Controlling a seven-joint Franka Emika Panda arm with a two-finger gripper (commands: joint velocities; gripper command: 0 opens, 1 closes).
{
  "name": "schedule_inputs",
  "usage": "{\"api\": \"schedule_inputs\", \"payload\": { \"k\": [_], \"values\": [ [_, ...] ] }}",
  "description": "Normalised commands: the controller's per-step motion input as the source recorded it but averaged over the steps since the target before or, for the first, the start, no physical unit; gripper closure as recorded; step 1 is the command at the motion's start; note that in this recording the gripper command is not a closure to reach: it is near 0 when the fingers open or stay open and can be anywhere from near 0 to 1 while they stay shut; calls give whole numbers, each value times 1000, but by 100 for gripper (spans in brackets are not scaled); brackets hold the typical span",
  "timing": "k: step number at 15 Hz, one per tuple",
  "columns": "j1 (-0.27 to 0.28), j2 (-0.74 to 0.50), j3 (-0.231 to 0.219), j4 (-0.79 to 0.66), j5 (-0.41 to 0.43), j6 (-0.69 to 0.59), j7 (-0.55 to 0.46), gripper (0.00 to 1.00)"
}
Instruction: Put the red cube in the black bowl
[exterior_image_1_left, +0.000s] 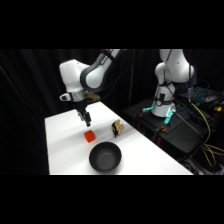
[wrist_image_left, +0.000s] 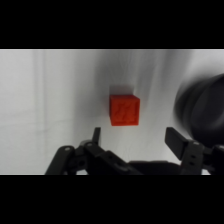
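Note:
The red cube (exterior_image_1_left: 90, 136) rests on the white table (exterior_image_1_left: 65, 150), just behind the black bowl (exterior_image_1_left: 105, 157). My gripper (exterior_image_1_left: 85, 120) hangs a short way above and behind the cube, not touching it. In the wrist view the cube (wrist_image_left: 124, 110) lies on the table beyond the gap between my two fingers, and my gripper (wrist_image_left: 135, 137) is open with nothing held. The bowl (wrist_image_left: 202, 107) shows as a dark blurred rim at the right edge.
A small tan-and-black object (exterior_image_1_left: 116, 128) stands on the table to the right of the cube. Beyond the table's right edge stand the arm's base (exterior_image_1_left: 162, 107) and a dark stand with cables (exterior_image_1_left: 205, 125).

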Motion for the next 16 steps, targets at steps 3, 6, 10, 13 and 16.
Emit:
{"api": "schedule_inputs", "payload": {
  "k": [3, 6, 10, 13, 16],
  "values": [
    [-130, 185, 122, 125, 141, 132, -207, 0],
    [-100, 182, 127, 142, 116, 117, -185, 0],
    [-78, 173, 125, 154, 103, 152, -153, 0],
    [-49, 174, 61, 150, 17, 196, -93, 0],
    [-57, 158, 44, 137, -19, 168, -74, 0]
  ]
}}
